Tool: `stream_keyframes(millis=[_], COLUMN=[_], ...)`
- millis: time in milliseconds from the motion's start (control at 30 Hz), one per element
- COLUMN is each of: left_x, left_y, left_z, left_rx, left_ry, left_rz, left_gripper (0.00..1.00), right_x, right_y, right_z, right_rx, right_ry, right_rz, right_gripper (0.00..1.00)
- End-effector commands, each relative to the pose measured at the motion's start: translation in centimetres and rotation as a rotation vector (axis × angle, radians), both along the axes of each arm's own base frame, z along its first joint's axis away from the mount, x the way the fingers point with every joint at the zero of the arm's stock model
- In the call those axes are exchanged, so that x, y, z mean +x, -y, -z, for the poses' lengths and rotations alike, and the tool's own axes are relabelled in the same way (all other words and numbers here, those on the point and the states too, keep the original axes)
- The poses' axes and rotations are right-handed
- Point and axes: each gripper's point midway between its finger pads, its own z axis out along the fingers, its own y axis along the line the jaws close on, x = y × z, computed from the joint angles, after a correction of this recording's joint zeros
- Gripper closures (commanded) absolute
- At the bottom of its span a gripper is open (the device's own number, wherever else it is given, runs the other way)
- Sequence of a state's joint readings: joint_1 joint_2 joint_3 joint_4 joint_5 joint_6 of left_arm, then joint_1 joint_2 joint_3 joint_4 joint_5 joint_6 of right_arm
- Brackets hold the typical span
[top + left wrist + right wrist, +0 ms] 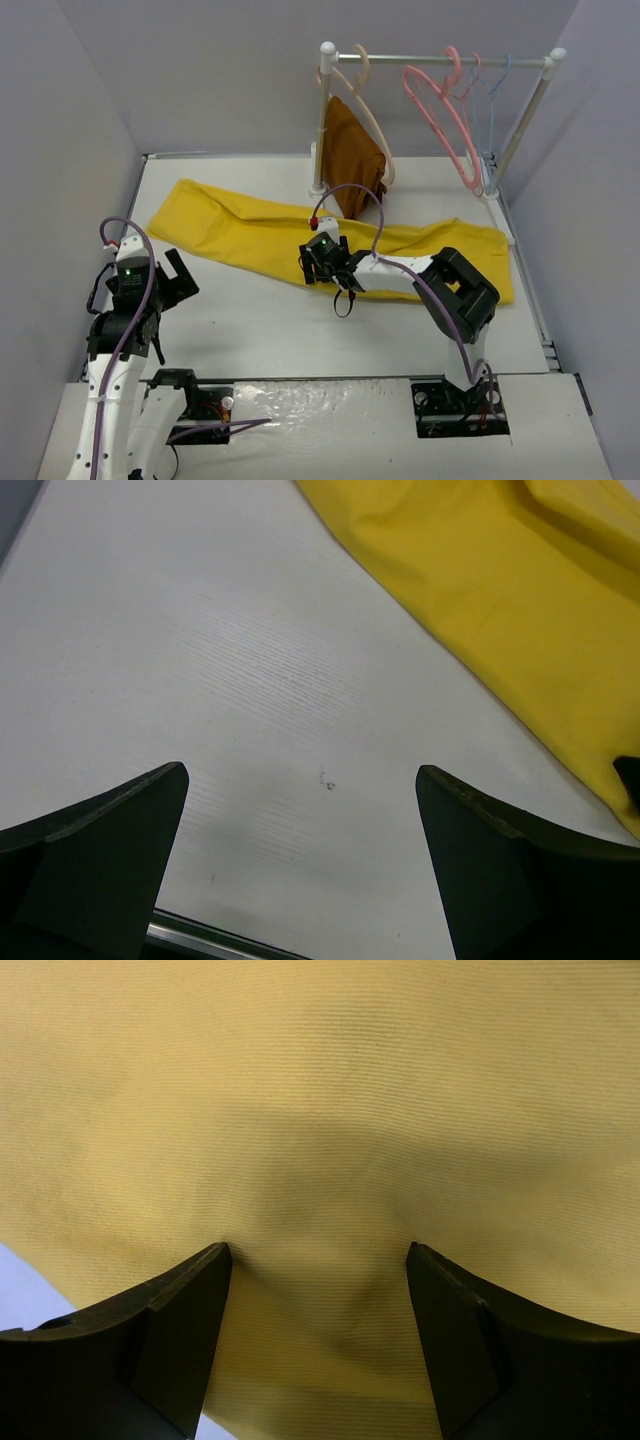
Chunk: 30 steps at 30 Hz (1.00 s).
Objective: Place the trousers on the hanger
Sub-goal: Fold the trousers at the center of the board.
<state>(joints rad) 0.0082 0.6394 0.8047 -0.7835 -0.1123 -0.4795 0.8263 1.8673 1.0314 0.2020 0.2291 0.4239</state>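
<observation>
yellow trousers [250, 235], pink hanger [440, 122], rust-brown cloth [352, 150]

Pale grey walls [230, 70] surround a white table [290, 335] bearing a white clothes rail [440, 58].

1. The trousers [230, 232]: bright yellow soft cloth, spread flat in a long, slightly rumpled band from the middle left to the middle right of the top view, lying on the table [300, 330].
2. The hanger [440, 125]: thin pink plastic, hung by its hook on the rail [400, 57] at upper right, slanting down to the right, well apart from the trousers.
</observation>
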Motion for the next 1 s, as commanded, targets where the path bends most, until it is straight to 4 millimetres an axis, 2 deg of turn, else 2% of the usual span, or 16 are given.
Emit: stream_keyframes(millis=[0,133,167,333,400,500,567,667,733,767,833,967], left_x=[0.8,1.3,1.5,2.8,3.9,6.0,8.4,12.2,14.5,15.2,17.5,20.8], left_y=[-0.1,0.3,0.3,0.2,-0.4,-1.3,-1.6,-1.5,-1.4,-1.2,-2.0,-3.9], left_z=[-1.9,-0.8,-0.7,2.7,2.8,1.7,0.9,0.0,0.9,0.2,0.8,3.0], left_rx=[-0.017,-0.051,-0.052,-0.09,-0.066,-0.005,0.034,0.039,0.013,0.001,-0.026,-0.047], left_ry=[0.052,0.021,0.02,-0.046,-0.062,-0.071,-0.055,0.002,-0.017,0.008,-0.008,-0.063], left_rz=[-0.025,-0.037,-0.037,-0.106,-0.127,-0.121,-0.091,-0.021,0.017,0.03,0.013,-0.024], left_gripper=[0.03,0.03,0.03,0.05,0.11,0.19,0.24,0.25,0.25,0.25,0.25,0.25], right_x=[-8.0,-9.5,-9.3,-8.1,-7.3,-6.9,-6.6,-6.7,-6.9,-6.9,-7.1,-7.6], right_y=[4.9,6.6,6.5,6.2,5.4,4.9,4.4,4.5,4.9,5.1,5.7,6.7], right_z=[2.8,0.9,0.3,-3.4,-5.7,-8.6,-11.3,-13.9,-15.8,-16.0,-17.7,-19.6], right_rx=[-0.062,-0.029,-0.015,-0.012,0.019,0.049,0.091,0.106,0.127,0.122,0.143,0.176], right_ry=[-0.209,-0.192,-0.179,-0.098,-0.053,-0.004,0.048,0.107,0.153,0.159,0.201,0.255], right_rz=[0.023,0.04,0.037,0.001,-0.02,-0.056,-0.087,-0.138,-0.153,-0.156,-0.159,-0.157], right_gripper=[0.32,0.31,0.31,0.29,0.28,0.27,0.25,0.21,0.13,0.13,0.07,0.04])
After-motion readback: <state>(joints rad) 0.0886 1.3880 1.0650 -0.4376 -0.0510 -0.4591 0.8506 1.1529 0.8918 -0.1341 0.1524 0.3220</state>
